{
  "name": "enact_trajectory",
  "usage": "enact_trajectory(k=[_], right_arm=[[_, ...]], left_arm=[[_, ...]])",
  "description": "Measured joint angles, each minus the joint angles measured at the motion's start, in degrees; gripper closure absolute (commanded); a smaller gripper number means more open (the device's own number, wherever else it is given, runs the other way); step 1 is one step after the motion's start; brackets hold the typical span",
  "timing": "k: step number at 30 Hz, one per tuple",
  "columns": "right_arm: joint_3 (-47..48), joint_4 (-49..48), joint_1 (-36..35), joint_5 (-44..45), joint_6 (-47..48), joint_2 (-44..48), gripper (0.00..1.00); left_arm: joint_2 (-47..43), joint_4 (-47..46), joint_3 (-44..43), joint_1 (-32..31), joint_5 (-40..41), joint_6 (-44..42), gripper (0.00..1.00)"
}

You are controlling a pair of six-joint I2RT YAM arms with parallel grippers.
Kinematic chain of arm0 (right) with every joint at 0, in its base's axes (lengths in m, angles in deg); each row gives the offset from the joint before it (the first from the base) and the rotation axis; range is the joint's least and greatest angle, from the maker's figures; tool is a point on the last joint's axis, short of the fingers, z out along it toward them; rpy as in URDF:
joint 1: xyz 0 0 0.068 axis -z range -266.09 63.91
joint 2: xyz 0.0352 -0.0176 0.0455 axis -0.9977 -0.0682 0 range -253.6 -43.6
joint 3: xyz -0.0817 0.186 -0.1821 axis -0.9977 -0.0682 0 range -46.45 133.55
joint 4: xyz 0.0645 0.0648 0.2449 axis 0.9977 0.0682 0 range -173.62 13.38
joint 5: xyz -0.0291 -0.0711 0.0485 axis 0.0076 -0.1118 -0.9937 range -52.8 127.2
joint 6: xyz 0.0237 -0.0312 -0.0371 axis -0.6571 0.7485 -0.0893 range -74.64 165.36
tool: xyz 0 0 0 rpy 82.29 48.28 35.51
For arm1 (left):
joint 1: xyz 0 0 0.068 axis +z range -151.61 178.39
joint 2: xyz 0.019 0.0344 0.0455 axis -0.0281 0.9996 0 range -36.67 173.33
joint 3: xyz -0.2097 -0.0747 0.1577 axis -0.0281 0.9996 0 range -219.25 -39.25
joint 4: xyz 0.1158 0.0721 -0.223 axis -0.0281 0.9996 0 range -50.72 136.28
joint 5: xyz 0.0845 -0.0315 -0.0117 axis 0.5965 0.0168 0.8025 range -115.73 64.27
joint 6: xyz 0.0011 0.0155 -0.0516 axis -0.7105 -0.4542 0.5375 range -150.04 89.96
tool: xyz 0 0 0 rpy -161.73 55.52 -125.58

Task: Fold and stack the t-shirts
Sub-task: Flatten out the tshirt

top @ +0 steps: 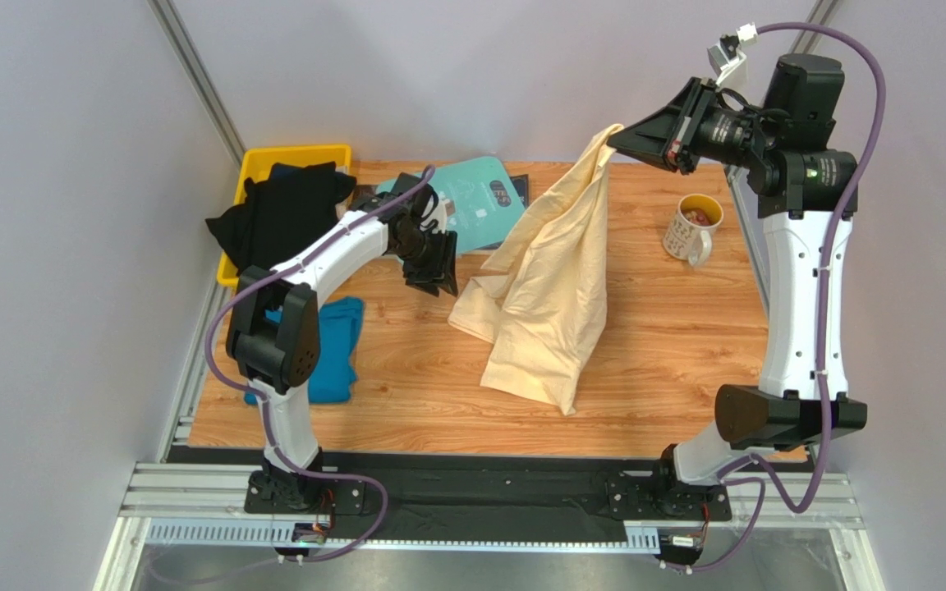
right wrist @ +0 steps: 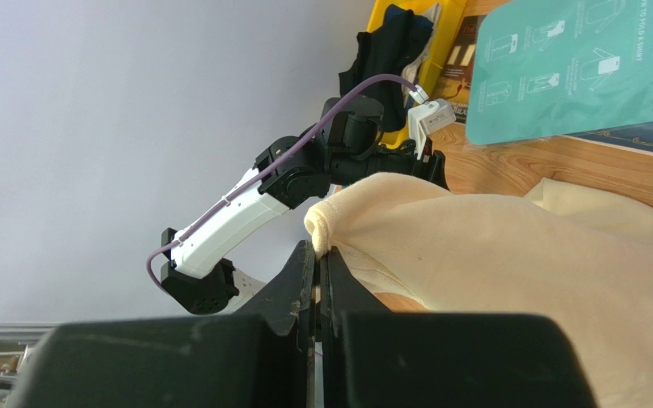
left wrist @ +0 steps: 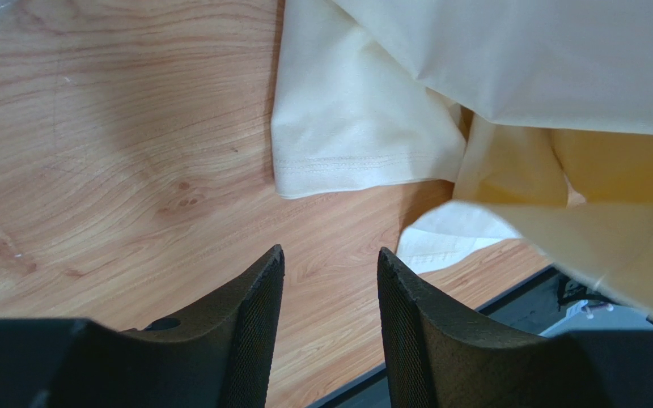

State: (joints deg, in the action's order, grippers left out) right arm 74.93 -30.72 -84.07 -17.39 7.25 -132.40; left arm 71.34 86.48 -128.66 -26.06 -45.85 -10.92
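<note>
Over the desk we see right gripper thinly pinching cream t-shirt, liable to slip; left gripper half-open, empty.

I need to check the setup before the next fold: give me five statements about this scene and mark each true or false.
1. The right gripper is shut on the cream shirt. True.
2. The left gripper holds the cream shirt. False: its jaws stand open over bare table, with the shirt's hem beyond them.
3. A mug stands on the table. True.
4. The blue shirt lies in the yellow bin. False: it lies on the table; black clothes are in the bin.
5. The cream shirt lies flat. False: it hangs from the raised right gripper, its lower part on the table.
</note>
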Motion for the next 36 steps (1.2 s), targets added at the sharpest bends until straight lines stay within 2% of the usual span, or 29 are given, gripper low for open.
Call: enact_trajectory(k=[8, 17, 27, 29, 30, 31, 33, 36], right_arm=[[-1.11, 0.57, 2.19, -0.61, 1.03, -0.98, 1.0], [-8.39, 2.03, 3.43, 0.09, 2.84, -0.48, 1.0], [-8.52, 2.6, 3.43, 0.11, 3.04, -0.5, 1.0], [-8.5, 2.6, 3.43, 0.09, 3.04, -0.7, 1.0], [-8.5, 2.6, 3.43, 0.07, 3.06, -0.87, 1.0], [-8.5, 2.6, 3.43, 0.09, 3.08, -1.05, 1.0], [-8.5, 2.62, 3.43, 0.11, 3.21, -1.49, 1.0], [-8.5, 2.69, 3.43, 0.33, 3.52, -2.1, 1.0]], left_arm=[[4.2, -0.42, 0.63, -0.17, -0.15, -0.37, 0.5], [8.55, -3.65, 3.67, -0.17, -1.42, -0.39, 0.53], [11.3, -5.33, 3.74, -0.17, -3.15, -0.46, 0.55], [11.87, -5.42, 3.19, -0.17, -3.91, -0.42, 0.61], [12.35, -5.44, 2.69, -0.17, -4.37, -0.42, 0.79], [12.68, -5.55, 2.43, -0.17, -4.76, -0.37, 0.88], [13.57, -6.23, 2.03, -0.2, -5.07, -0.68, 1.0], [14.05, -6.36, 1.9, -0.15, -6.69, -0.83, 1.0]])
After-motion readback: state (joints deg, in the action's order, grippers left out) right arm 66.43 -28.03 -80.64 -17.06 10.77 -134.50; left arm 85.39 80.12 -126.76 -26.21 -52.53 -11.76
